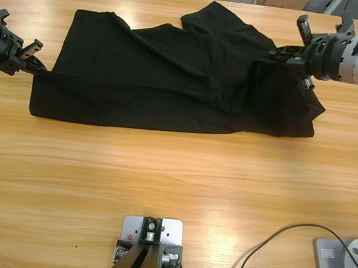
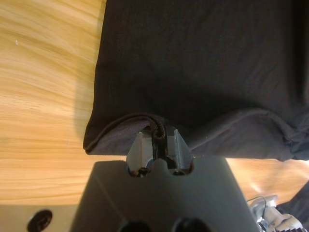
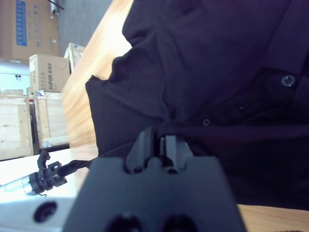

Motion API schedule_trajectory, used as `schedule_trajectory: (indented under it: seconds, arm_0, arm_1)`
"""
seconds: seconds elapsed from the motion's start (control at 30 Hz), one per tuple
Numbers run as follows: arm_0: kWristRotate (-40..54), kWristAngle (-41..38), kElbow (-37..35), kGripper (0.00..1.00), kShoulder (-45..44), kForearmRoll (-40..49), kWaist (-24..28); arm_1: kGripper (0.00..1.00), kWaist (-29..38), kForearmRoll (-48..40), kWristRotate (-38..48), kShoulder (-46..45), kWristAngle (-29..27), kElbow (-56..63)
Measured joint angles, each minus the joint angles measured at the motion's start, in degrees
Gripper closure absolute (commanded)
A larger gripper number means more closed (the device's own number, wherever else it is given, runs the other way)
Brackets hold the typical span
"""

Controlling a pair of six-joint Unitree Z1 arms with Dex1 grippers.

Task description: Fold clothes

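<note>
- From the high view I see the black polo shirt (image 1: 172, 81) spread across the far half of the wooden table (image 1: 178, 193), but its collar, lettering and neck label are lost to me there; the fabric reads as one dark mass with a few folds.
- Only my right wrist view shows the small dark buttons (image 3: 288, 79) along the placket; the rest of the front is too dark to make out.
- My left arm is cut off by the picture's edge, so I see little more than its wrist and gripper.
- My left gripper (image 2: 157, 145) has its jaws nearly closed, clamped on the shirt's hem edge, which bunches between them at the shirt's end.
- My right gripper (image 3: 157, 145) is likewise pinched tight on a fold of fabric near the placket, at the shirt's opposite end.
- In the right wrist view the other gripper shows small, with cardboard boxes (image 3: 46, 72) beyond the table.
</note>
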Motion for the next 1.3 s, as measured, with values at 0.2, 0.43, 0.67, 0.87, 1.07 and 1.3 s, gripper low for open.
schedule_trajectory:
  seconds: [0.2,0.43,0.67,0.87,1.07,1.3]
  arm_0:
    - [0.9,0.0,0.0,1.000,1.1,-0.3,0.0]
    - [4.7,0.0,0.0,0.521,2.6,-0.5,0.0]
    - [10.5,0.8,0.0,0.004,5.2,-0.6,0.0]
    - [16.4,4.9,-0.2,0.000,4.8,-3.4,-0.2]
    - [17.3,7.3,-0.3,0.000,2.3,-5.3,-0.3]
    - [27.1,7.3,-0.3,0.009,0.3,-5.6,-9.6]
  arm_1:
    - [1.000,0.0,0.0,0.0,0.9,0.1,0.0]
    - [1.000,0.0,0.0,-0.9,0.9,0.3,1.4]
    - [1.000,-0.3,-1.3,-8.4,1.0,1.5,2.4]
    - [1.000,-1.0,-2.3,-10.5,1.0,2.8,2.4]
    - [1.000,-1.3,-2.4,-10.7,0.9,2.9,3.2]
    - [1.000,-1.3,-0.9,-10.8,0.2,3.5,3.6]
